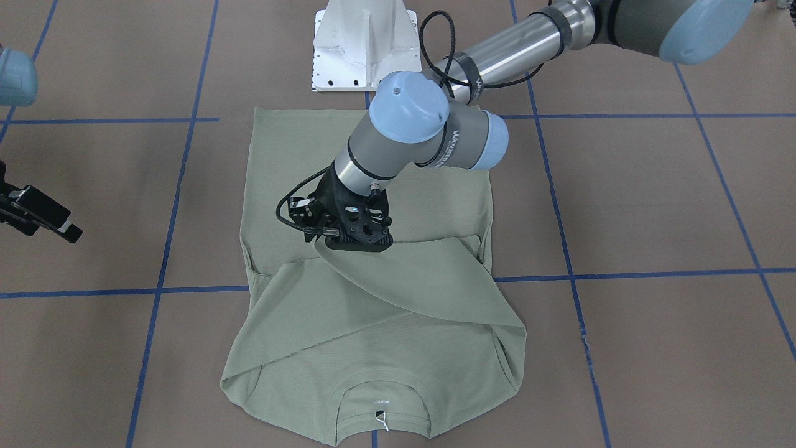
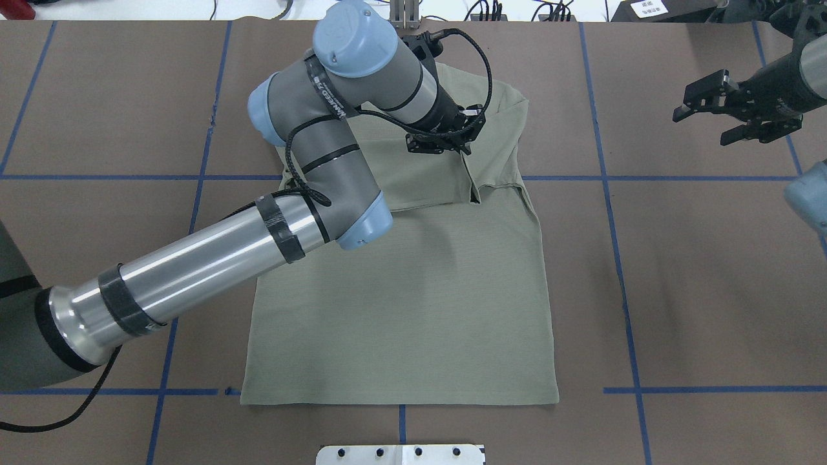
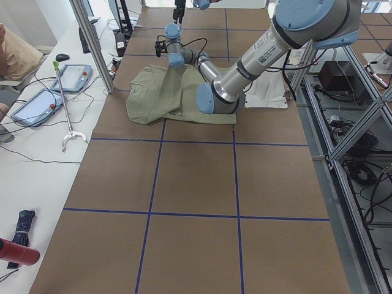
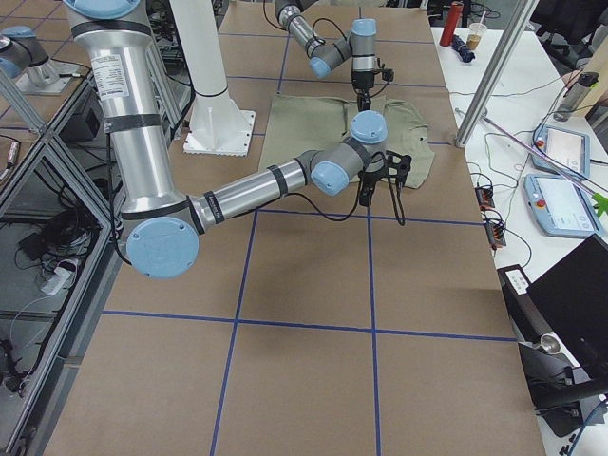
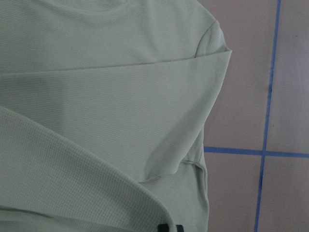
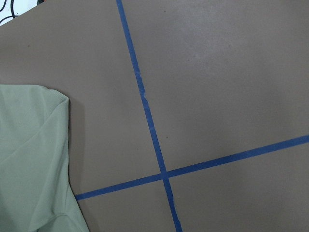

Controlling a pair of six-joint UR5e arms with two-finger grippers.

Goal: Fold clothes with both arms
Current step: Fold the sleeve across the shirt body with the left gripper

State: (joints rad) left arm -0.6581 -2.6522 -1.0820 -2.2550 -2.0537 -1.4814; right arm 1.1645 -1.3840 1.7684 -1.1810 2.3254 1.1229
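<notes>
Print (image 1: 380, 402) inside shirt (image 1: 385, 348) neckline, by white tag string (image 1: 382, 423), illegibly small.

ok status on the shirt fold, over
Left end effector shut on shirt, sleeve folded across the body. Right end effector open, over the table, off the shirt. No obstruction seen.

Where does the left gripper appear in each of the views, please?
Front-facing: left gripper at centre, at a raised fold of the shirt.
Overhead: gripper upper centre, on the shirt.
Exterior left: gripper at top, left of centre.
Exterior right: gripper at top, right of centre.
Left wrist: its fingertips at the bottom edge.
Right wrist: not in it.
Shared landmark: the shirt beneath it.
</notes>
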